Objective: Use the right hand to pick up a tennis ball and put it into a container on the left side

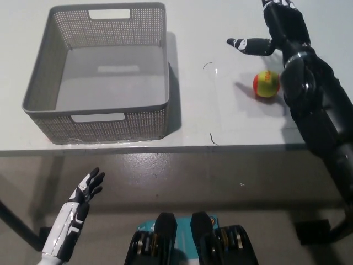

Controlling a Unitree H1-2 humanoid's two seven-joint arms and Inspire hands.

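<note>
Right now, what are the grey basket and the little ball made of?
The grey basket looks like hard moulded plastic with a matt finish: its walls are a fine grid of tiny holes, with cut-out handle slots. The ball looks like a tennis ball, felt over rubber probably: its yellow and orange skin seems dull and fuzzy, though the picture is too small to be sure.

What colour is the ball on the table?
The ball is yellow-green with orange-red sides, seen in the head view, the only one.

Right hand (278, 27) extended, fingers spread; left hand (83, 193) hangs open.
</note>
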